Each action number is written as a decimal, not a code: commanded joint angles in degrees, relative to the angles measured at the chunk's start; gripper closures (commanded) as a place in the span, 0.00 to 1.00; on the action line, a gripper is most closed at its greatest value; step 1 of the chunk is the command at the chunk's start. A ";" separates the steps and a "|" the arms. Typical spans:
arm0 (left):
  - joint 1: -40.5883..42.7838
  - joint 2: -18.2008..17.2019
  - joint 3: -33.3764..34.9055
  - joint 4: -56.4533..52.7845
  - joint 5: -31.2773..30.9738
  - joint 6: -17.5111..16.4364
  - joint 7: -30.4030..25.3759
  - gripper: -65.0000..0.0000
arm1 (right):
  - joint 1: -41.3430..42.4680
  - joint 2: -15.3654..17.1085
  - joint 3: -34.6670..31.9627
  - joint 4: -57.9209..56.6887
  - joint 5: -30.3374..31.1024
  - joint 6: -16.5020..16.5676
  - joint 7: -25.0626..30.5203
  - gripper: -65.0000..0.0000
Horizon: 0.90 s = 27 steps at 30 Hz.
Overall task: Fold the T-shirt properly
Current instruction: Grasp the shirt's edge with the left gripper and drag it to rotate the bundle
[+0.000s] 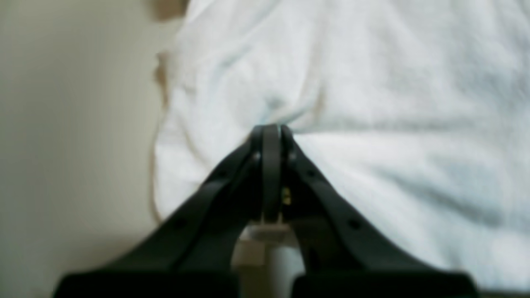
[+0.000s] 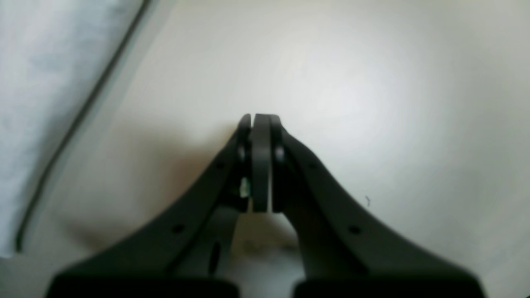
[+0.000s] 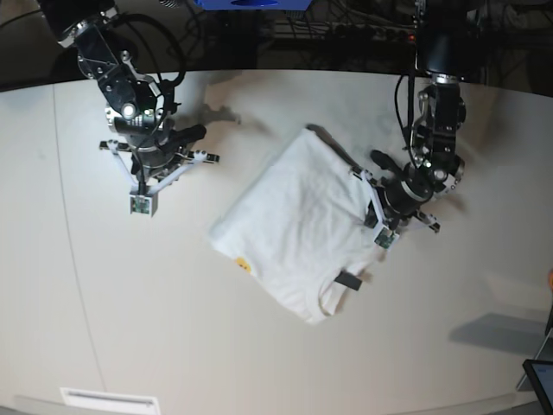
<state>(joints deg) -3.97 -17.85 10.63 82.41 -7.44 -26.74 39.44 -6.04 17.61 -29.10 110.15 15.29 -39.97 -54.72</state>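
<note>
The white T-shirt (image 3: 289, 225) lies folded into a slanted rectangle mid-table, plain side up, with a black neck tag (image 3: 348, 281) at its near corner and a yellow speck at its left edge. At the shirt's right edge, my left gripper (image 3: 371, 194) is shut. In the left wrist view its tips (image 1: 271, 129) rest against a crease in the cloth (image 1: 372, 82); no fabric shows between the jaws. My right gripper (image 3: 160, 160) stands apart on the left, shut on nothing over bare table (image 2: 261, 118). The shirt's edge (image 2: 37, 103) shows at that view's far left.
The pale table (image 3: 173, 328) curves away at the back, where dark cables and equipment (image 3: 346, 35) sit. A dark device (image 3: 540, 376) pokes in at the lower right corner. A white strip (image 3: 108, 399) lies at the near edge.
</note>
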 commanded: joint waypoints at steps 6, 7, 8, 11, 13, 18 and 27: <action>-9.26 -0.84 7.34 -11.16 7.05 0.50 5.61 1.00 | 0.99 0.28 0.31 1.19 -0.56 -0.03 1.14 1.00; -10.76 -0.66 8.22 -12.30 7.05 0.50 5.61 1.00 | 1.08 0.28 0.31 1.19 -0.56 -0.03 1.14 1.00; -12.25 -0.22 9.19 -13.36 7.05 0.50 5.61 1.00 | 1.16 0.28 0.31 1.19 -0.56 -0.03 1.14 1.00; -16.12 1.27 11.39 -16.35 7.22 0.59 5.53 1.00 | 1.43 0.28 0.31 1.19 -0.56 -0.03 1.14 1.00; -18.85 2.24 12.97 -19.07 7.22 0.68 5.44 1.00 | 1.78 1.16 0.31 1.19 -0.56 -0.03 1.05 1.00; -24.21 5.23 17.45 -27.77 7.22 0.94 -0.19 1.00 | 1.96 1.95 0.40 1.19 -0.56 -0.03 1.05 1.00; -28.52 9.98 20.80 -39.20 7.22 0.94 -8.36 1.00 | 1.96 3.71 0.40 1.02 -0.56 -0.03 1.14 1.00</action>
<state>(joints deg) -33.91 -8.75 30.72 44.51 1.21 -20.82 26.63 -4.82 20.93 -28.99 110.19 15.31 -39.97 -54.72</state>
